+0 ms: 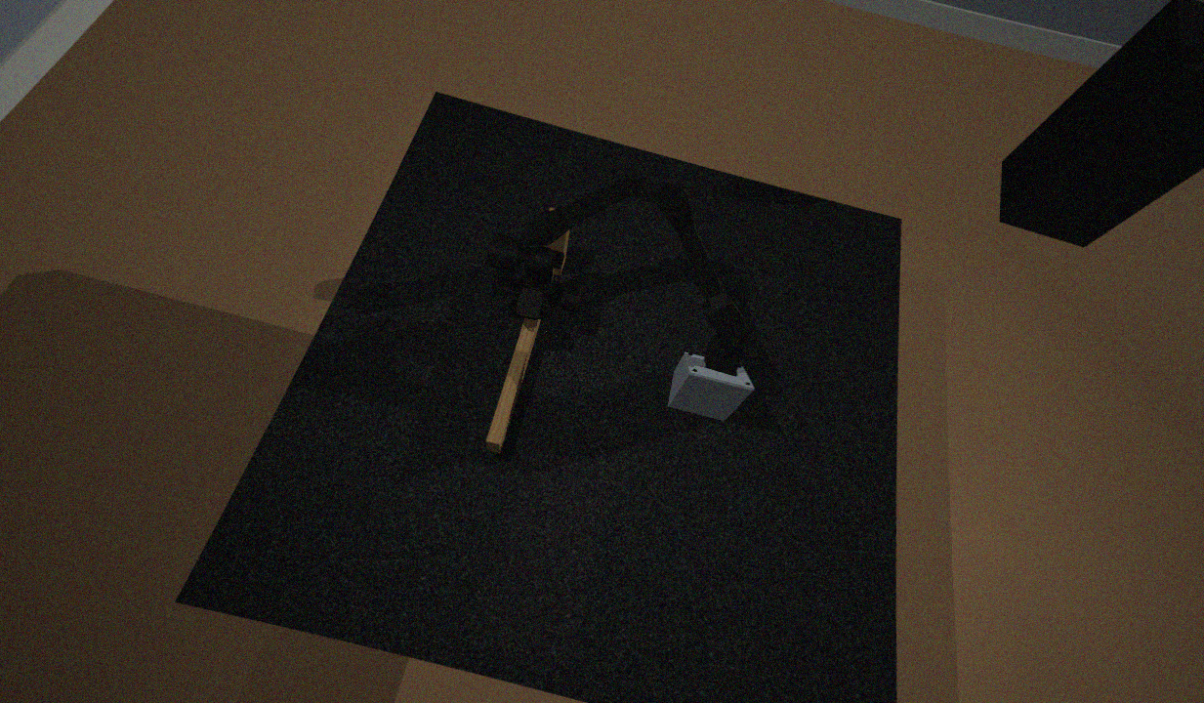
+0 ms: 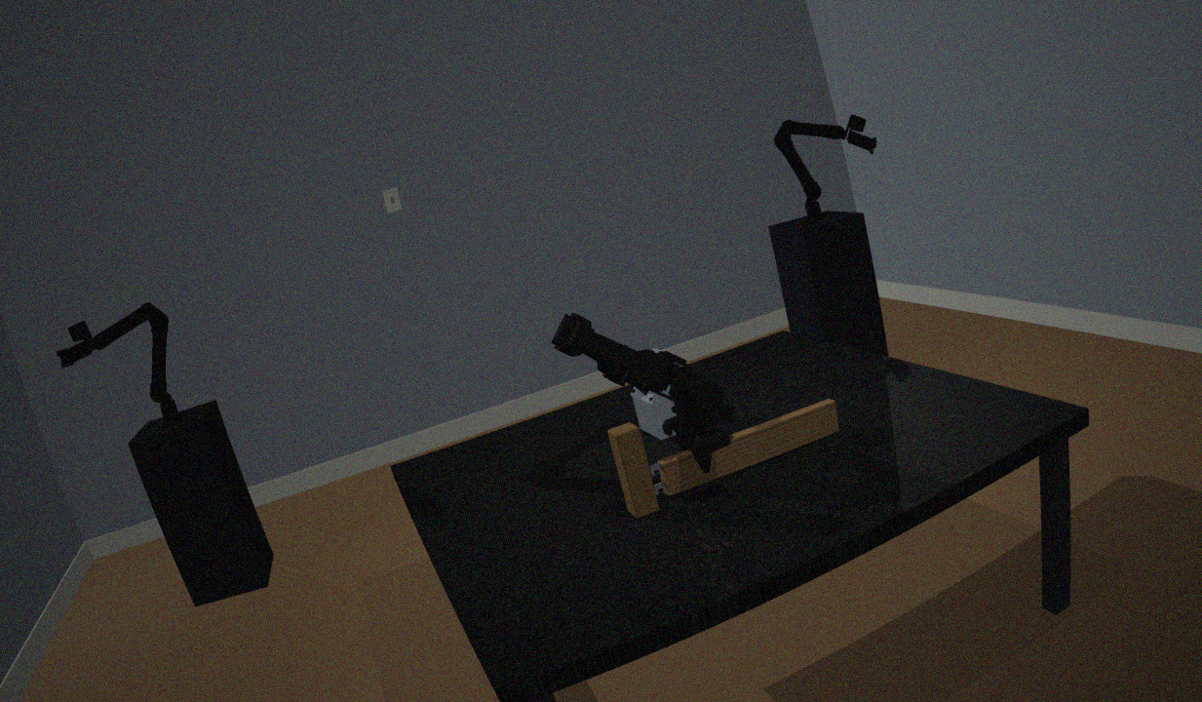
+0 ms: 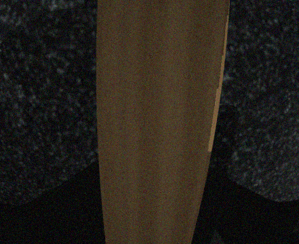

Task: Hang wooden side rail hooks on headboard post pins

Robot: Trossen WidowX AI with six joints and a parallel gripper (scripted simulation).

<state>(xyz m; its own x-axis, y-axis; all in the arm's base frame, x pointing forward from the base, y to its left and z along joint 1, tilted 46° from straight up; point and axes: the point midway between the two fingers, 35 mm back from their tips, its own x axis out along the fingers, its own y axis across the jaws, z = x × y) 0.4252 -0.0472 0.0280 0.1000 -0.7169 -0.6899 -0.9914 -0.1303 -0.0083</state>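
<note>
On the black table point(image 1: 588, 559) point(image 2: 962, 427), one wooden side rail point(image 1: 511, 385) point(image 2: 783, 429) point(image 3: 156, 118), pale brown, long and straight, set on its narrow edge with the broad face upright. One headboard post point(image 1: 551, 209) point(image 2: 633, 471), matching wood, short, standing upright just beside the rail's near end in the exterior view. Steel hooks point(image 2: 658, 478), grey, small and dim, in the narrow space between rail end and post; whether they sit on the pins cannot be told, the slot being hidden. One gripper point(image 1: 544, 293) point(image 2: 702, 449) point(image 3: 146, 158), black, its jaws closed on the rail, one finger down each side, nearer the post end than the far end. Far end of the rail low over the table; contact there too dark to confirm. Wrist view: the rail running top to bottom through the middle, mostly in shade, a thin lighter strip along its right edge. One arm point(image 1: 688, 231) point(image 2: 622, 356), black, six-jointed, arching from a light grey mount point(image 1: 710, 392) point(image 2: 650, 414) across to the rail. Behind the table, exterior view: two dark pedestals, one left point(image 2: 199, 506), one right point(image 2: 827, 279), each bearing a bent black arm, left point(image 2: 159, 349) and right point(image 2: 796, 161). One pale wall plate point(image 2: 392, 200), on the grey wall point(image 2: 500, 131).
</note>
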